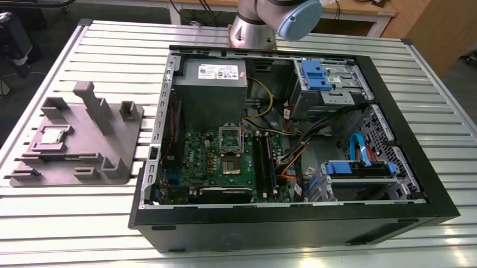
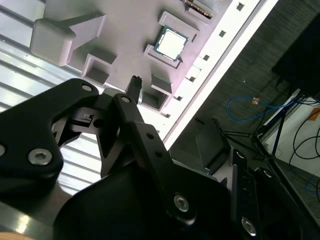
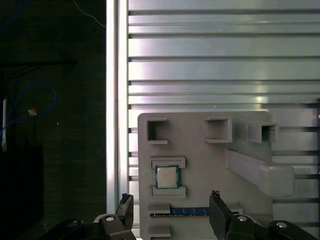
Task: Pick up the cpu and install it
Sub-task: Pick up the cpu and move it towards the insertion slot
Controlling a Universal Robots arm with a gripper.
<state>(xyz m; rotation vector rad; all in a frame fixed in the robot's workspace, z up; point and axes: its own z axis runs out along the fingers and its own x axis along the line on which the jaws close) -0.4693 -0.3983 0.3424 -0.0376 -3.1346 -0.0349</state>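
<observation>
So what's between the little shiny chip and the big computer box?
In the exterior view, grey upright blocks stand between the cpu and the open computer case.

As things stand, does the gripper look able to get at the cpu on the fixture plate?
Probably yes: the cpu lies uncovered on the fixture plate, and the open gripper hangs above with nothing between.

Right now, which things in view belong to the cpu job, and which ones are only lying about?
Job:
- cpu, lying in the plate
- open pincer over the plate, holding nothing
- motherboard in the case

Lying about:
- memory stick on the plate
- power supply
- drive cage
</observation>
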